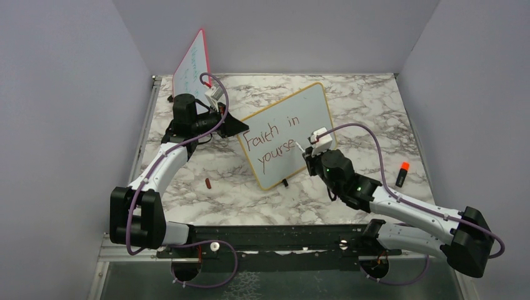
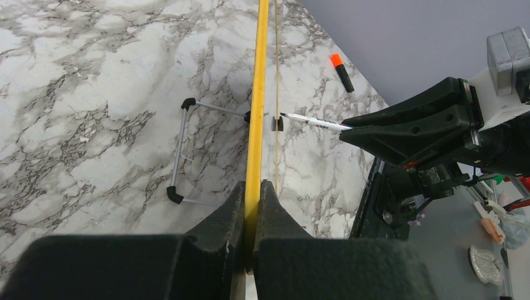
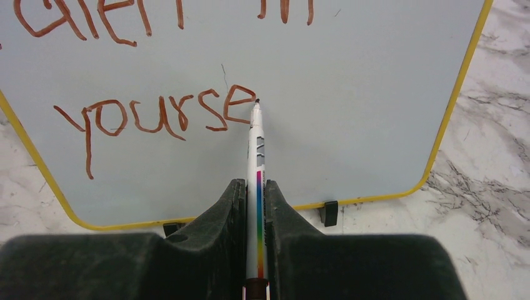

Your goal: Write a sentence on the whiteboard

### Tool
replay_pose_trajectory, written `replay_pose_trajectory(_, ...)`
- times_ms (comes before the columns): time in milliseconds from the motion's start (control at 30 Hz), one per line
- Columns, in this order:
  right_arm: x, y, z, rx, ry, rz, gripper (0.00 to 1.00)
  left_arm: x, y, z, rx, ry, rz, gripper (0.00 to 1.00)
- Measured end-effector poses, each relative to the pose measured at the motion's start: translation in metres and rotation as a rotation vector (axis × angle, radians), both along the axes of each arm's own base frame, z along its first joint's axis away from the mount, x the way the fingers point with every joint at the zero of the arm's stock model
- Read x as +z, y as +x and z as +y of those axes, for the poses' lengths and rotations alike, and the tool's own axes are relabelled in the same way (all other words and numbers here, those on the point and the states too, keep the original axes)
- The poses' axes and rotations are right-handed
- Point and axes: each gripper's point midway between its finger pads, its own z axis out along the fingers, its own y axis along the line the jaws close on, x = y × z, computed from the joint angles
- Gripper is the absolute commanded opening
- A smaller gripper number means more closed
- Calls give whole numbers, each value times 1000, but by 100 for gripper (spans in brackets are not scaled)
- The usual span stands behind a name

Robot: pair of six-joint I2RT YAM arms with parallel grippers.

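The whiteboard [image 1: 306, 112] with its yellow-orange frame stands tilted in the middle of the marble table. On it the sentence [image 1: 272, 140] reads "Faith in" over "yourse" [image 3: 156, 115] in dark red. My left gripper [image 1: 234, 125] is shut on the board's upper left frame edge [image 2: 256, 94], jaws pressed on both sides [image 2: 252, 190]. My right gripper [image 1: 310, 152] is shut on a white marker [image 3: 257, 156] with a rainbow stripe, held between its jaws [image 3: 256, 187]. The marker's tip touches the whiteboard [image 3: 350, 94] just right of the final "e".
A red-pink-framed board [image 1: 192, 62] leans at the back left behind the left arm. A black marker with an orange cap [image 1: 402, 174] lies on the table at the right. A small dark red cap [image 1: 207, 183] lies near the left arm. The board's wire stand [image 2: 181, 150] rests behind it.
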Motion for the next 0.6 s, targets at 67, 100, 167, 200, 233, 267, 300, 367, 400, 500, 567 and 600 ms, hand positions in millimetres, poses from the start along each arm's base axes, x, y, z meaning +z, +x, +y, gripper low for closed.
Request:
replay_pose_trajectory(67, 2, 2, 0, -1, 1, -10, 1, 0, 0, 0, 0, 0, 0, 0)
replay_pose_trajectory(100, 3, 2, 0, 0, 1, -14, 1, 0, 0, 0, 0, 0, 0, 0)
replay_pose_trajectory(167, 5, 5, 1, 0, 0, -25, 1, 0, 0, 0, 0, 0, 0, 0)
replay_pose_trajectory(200, 7, 6, 2, 0, 0, -29, 1, 0, 0, 0, 0, 0, 0, 0)
replay_pose_trajectory(233, 9, 8, 3, 0, 0, -34, 1, 0, 0, 0, 0, 0, 0, 0)
replay_pose_trajectory(267, 11, 10, 3, -2, 3, -41, 1, 0, 0, 0, 0, 0, 0, 0)
replay_pose_trajectory(300, 13, 11, 4, -3, 6, -48, 1, 0, 0, 0, 0, 0, 0, 0)
replay_pose_trajectory(367, 19, 14, 6, -3, 11, -61, 1, 0, 0, 0, 0, 0, 0, 0)
replay_pose_trajectory(400, 21, 15, 6, -4, 15, -68, 1, 0, 0, 0, 0, 0, 0, 0)
replay_pose_trajectory(500, 27, 19, 7, -10, 24, -79, 1, 0, 0, 0, 0, 1, 1, 0)
replay_pose_trajectory(567, 27, 21, 8, -13, 25, -80, 1, 0, 0, 0, 0, 1, 1, 0)
replay_pose_trajectory(600, 25, 22, 8, -13, 22, -77, 1, 0, 0, 0, 0, 1, 1, 0)
